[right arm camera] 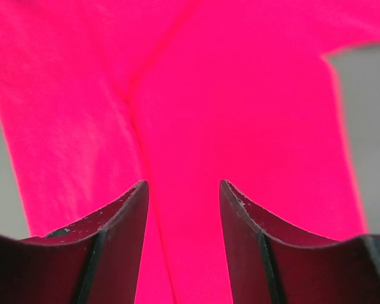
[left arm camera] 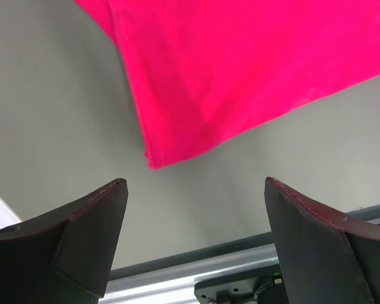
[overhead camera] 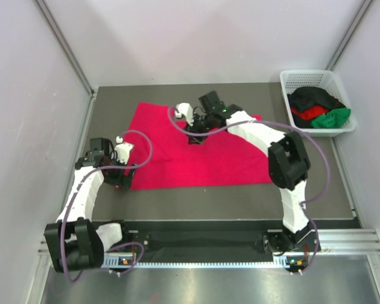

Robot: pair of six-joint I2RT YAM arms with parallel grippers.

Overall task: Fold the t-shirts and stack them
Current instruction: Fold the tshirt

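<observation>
A bright crimson-pink t-shirt [overhead camera: 209, 158] lies spread flat on the grey table. My left gripper [overhead camera: 119, 182] hovers just off its near left corner. In the left wrist view the gripper [left arm camera: 196, 183] is open wide, with bare table between the fingers [left arm camera: 92, 234] and the shirt's corner [left arm camera: 177, 95] a short way ahead. My right gripper [overhead camera: 195, 138] is over the shirt's upper middle. In the right wrist view it [right arm camera: 183, 185] stands open over the pink cloth [right arm camera: 240, 95], and a seam or crease runs between its fingers [right arm camera: 123, 234].
A white mesh basket [overhead camera: 307, 76] stands at the back right and holds a black shirt [overhead camera: 313, 98], a red one [overhead camera: 309, 113] and a green one [overhead camera: 335, 118]. A metal rail [left arm camera: 240, 259] runs along the table's near edge. Pale walls close in both sides.
</observation>
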